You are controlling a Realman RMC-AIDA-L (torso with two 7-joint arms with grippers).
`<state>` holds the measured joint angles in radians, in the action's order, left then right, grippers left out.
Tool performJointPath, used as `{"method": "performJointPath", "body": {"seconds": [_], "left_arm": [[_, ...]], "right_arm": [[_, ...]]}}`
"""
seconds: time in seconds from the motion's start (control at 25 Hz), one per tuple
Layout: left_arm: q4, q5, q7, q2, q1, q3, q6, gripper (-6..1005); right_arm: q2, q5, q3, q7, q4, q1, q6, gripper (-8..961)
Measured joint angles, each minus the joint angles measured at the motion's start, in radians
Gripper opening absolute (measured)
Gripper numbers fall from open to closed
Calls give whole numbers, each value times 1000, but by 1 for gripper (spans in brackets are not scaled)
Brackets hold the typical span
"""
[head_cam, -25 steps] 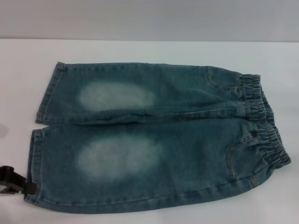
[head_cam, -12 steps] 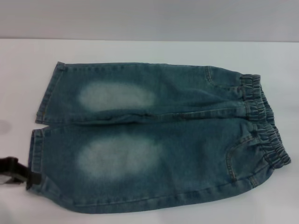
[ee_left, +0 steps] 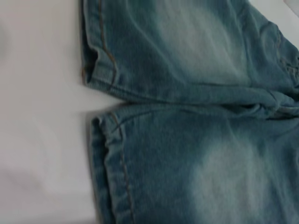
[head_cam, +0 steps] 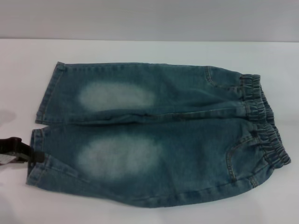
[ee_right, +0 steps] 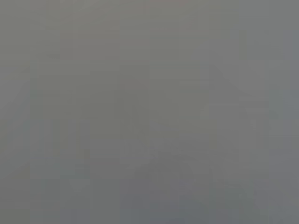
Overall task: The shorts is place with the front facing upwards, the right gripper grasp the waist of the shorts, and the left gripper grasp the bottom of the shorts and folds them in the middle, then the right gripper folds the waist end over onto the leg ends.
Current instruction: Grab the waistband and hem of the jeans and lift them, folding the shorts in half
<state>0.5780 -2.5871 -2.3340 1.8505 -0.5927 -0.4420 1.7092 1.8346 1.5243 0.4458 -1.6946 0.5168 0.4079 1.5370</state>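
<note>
The blue denim shorts (head_cam: 154, 135) lie front up on the white table (head_cam: 140, 51). Their elastic waist (head_cam: 266, 126) is at the right and both leg ends are at the left. My left gripper (head_cam: 37, 156) is at the left edge of the head view, on the hem of the near leg, and that hem corner is drawn up off the table with it. The left wrist view shows both leg hems of the shorts (ee_left: 107, 154) close up, with none of my fingers in it. My right gripper is out of view; its wrist view shows only plain grey.
A grey wall (head_cam: 149, 18) runs behind the table's far edge. White table surface shows on all sides of the shorts.
My left gripper has moved up along the near leg's hem and slightly inward. The hem's lower corner and the near bottom edge of the shorts have drawn up with it.
</note>
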Motion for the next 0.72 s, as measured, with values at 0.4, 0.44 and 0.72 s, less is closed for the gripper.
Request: {"method": "performJointPath", "body": {"seconds": [0.4,0.44,0.72], "left_arm": [[30,2,2,-8,-2,7,-34,36],[30,2,2,-8,-2,8,-34,36],[30,21,-3,-13,-5,23,-34,39]], "right_arm": [[-87,656,12,-259,194,175,221,665],[-87,656,12,-259,194,175,221,665],[-80,867,175,-261,199,243,245,666]]}}
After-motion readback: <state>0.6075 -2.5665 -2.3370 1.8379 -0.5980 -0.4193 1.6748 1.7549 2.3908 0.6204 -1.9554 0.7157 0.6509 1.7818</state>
